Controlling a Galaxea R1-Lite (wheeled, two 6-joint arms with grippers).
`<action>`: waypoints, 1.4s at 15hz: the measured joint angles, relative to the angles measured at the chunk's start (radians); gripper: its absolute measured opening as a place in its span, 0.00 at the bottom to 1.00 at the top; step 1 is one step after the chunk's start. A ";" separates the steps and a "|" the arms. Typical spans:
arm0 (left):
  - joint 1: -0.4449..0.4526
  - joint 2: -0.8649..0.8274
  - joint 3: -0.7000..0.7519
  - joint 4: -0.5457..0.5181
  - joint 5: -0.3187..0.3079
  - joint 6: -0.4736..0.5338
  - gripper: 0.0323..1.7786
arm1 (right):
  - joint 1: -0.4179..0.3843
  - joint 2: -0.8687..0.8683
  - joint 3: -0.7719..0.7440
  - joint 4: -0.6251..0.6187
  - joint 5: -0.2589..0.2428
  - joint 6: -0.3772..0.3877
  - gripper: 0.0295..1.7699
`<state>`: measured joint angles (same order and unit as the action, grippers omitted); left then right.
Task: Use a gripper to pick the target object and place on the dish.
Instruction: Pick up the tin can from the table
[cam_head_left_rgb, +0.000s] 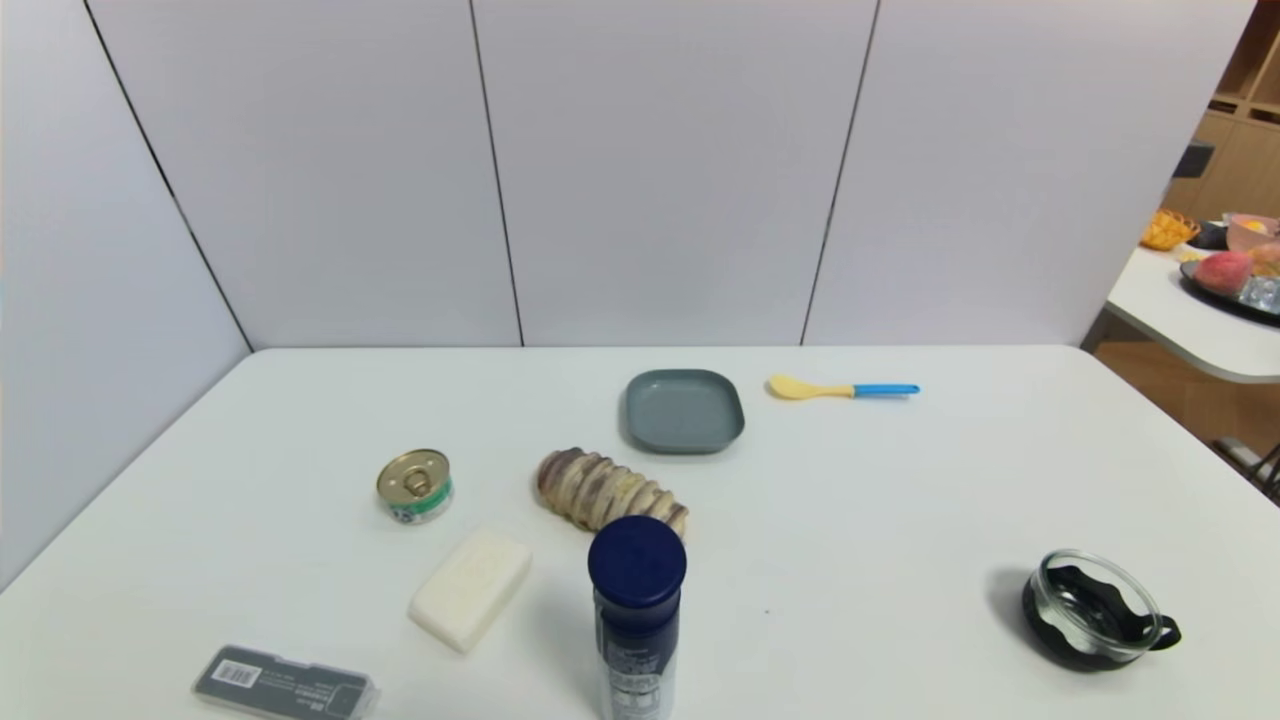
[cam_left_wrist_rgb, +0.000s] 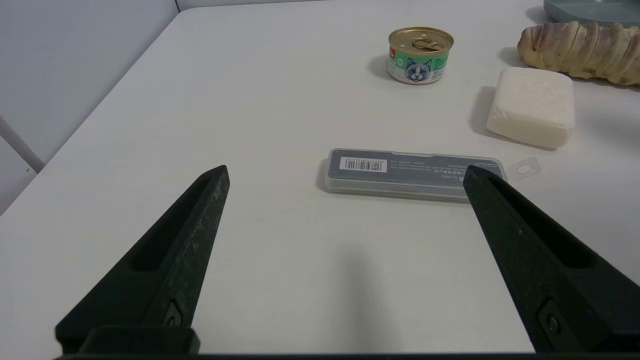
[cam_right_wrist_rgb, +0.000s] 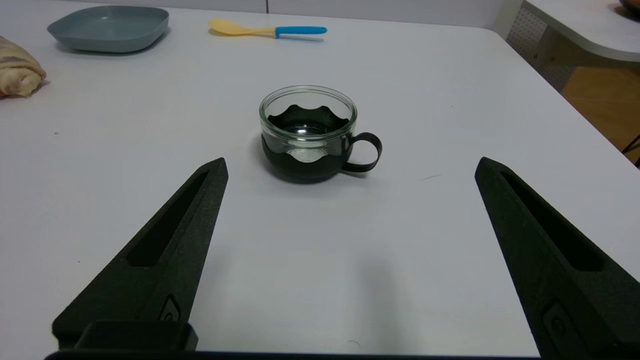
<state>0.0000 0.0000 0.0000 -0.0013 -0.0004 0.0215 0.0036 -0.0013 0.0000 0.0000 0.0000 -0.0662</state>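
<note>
The target object, a squat tin can (cam_head_left_rgb: 415, 486) (cam_left_wrist_rgb: 420, 55) with a gold pull-tab lid and green-and-white cat label, stands upright on the white table, left of centre. The dish (cam_head_left_rgb: 684, 410) (cam_right_wrist_rgb: 110, 27), a grey-blue rounded-square plate, lies empty farther back near the middle. My left gripper (cam_left_wrist_rgb: 345, 172) hovers open near the table's front left, well short of the can, with nothing between its fingers. My right gripper (cam_right_wrist_rgb: 350, 165) is open near the front right, facing the glass cup. Neither arm shows in the head view.
A flat grey case (cam_head_left_rgb: 285, 684) (cam_left_wrist_rgb: 414, 173) lies just ahead of the left gripper. A white block (cam_head_left_rgb: 470, 588), a striped bread roll (cam_head_left_rgb: 610, 490) and a tall blue-capped bottle (cam_head_left_rgb: 636, 617) stand nearer than the dish. A yellow spoon (cam_head_left_rgb: 840, 388) and a glass cup (cam_head_left_rgb: 1095, 608) lie to the right.
</note>
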 joint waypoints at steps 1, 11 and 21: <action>0.000 0.000 0.000 0.000 0.000 0.000 0.95 | 0.000 0.000 0.000 0.000 0.000 0.001 0.97; 0.000 0.000 0.000 0.000 0.000 0.000 0.95 | 0.000 0.000 0.000 0.000 0.000 0.001 0.97; 0.000 0.000 -0.002 -0.013 0.001 0.001 0.95 | 0.000 0.000 0.000 0.000 0.000 0.000 0.97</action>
<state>0.0000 0.0000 -0.0023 -0.0147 0.0004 0.0226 0.0036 -0.0013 0.0000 0.0000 0.0000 -0.0657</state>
